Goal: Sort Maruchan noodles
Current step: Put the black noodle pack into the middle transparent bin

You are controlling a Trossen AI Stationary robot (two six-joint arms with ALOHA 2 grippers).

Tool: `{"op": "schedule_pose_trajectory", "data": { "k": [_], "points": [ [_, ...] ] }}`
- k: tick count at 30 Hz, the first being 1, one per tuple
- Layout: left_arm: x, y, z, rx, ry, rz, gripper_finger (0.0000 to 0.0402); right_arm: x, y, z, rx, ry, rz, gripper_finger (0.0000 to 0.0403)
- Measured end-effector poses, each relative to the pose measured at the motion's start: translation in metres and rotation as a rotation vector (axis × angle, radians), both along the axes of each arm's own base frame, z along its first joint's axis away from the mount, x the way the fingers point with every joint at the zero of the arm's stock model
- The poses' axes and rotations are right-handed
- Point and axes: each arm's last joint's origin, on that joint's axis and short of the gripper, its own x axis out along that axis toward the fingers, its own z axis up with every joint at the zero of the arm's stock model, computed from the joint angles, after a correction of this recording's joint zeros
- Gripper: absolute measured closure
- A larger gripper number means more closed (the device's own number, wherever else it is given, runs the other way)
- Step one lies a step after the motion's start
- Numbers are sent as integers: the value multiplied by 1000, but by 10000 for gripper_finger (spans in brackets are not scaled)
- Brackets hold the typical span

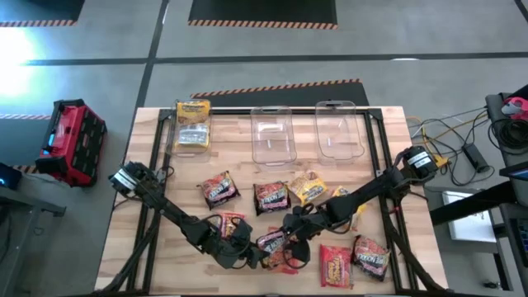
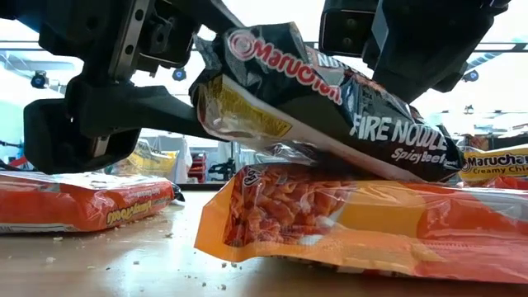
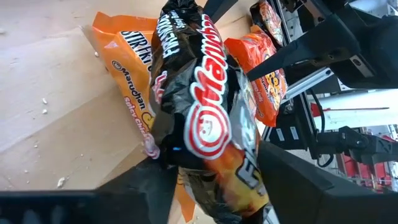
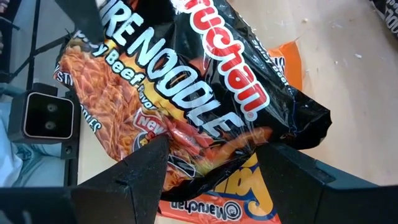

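A black Maruchan Fire Noodle packet [image 1: 272, 241] hangs tilted near the table's front edge, held by my left gripper. Its lower end rests on an orange packet [image 2: 330, 214] lying flat on the table. My left gripper [image 1: 247, 247] comes at it from the left and is shut on one end [image 3: 205, 155]. My right gripper [image 1: 293, 231] comes from the right and is part open over the other end [image 4: 211, 149]. Several more packets lie loose on the wood: red ones [image 1: 219, 190] [image 1: 271, 196], a yellow one [image 1: 308, 187], and two at the front right [image 1: 337, 266] [image 1: 370, 257]. My left gripper pinches the black packet's end near the red Maruchan logo [image 3: 186, 168] between its two fingers, slanting down from the table's left. That end is raised clear of the table [image 2: 223, 99]. My right gripper is part open over the packet's crinkled end beside the "Fire Noodle" print [image 4: 205, 163], slanting down from the table's right. The packet slopes down on this side, and its lower edge [image 2: 396, 169] lies on the orange packet.
Three clear bins stand along the far edge: the left one [image 1: 193, 124] holds yellow packets, and two others [image 1: 274, 134] [image 1: 341, 130] stand beside it. Another orange packet [image 2: 74, 202] lies to the left. A red toolbox [image 1: 74, 140] sits off the table's left.
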Motion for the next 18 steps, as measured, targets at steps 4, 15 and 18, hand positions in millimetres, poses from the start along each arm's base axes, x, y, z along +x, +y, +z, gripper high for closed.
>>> {"op": "schedule_pose_trajectory", "data": {
  "k": [4, 15, 18],
  "points": [
    [0, 0, 0, -3, -2, -1, 261, 0, 0, 0, 0, 0, 0, 172],
    [0, -1, 1, 9, -1, -25, 265, -3, 0, 8, 34, 5, 22, 172],
    [0, -1, 1, 31, 0, -41, 262, -7, -2, 20, 52, -13, 21, 172]
  ]
}}
